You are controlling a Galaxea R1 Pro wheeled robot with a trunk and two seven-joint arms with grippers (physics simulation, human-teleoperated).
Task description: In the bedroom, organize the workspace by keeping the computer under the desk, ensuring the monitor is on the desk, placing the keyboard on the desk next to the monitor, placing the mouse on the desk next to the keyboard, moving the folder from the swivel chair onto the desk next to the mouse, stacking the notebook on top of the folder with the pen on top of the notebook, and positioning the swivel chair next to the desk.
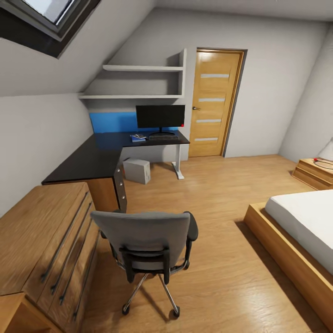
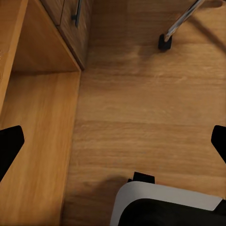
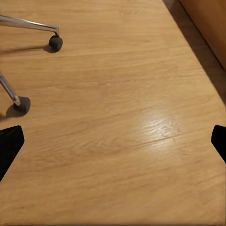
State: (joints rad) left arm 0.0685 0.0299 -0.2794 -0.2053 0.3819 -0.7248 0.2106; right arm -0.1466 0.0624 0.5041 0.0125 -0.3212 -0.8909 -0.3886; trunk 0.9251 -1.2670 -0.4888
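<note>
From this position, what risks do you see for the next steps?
1. The swivel chair stands on castors far from the desk; a push may roll it into the wooden dresser.
2. The computer sits under the desk, so the chair base might hit it.

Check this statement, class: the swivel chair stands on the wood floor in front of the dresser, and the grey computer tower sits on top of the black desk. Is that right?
Not quite. The head view shows the computer on the floor under the desk, not on top. The swivel chair does stand by the dresser.
</note>
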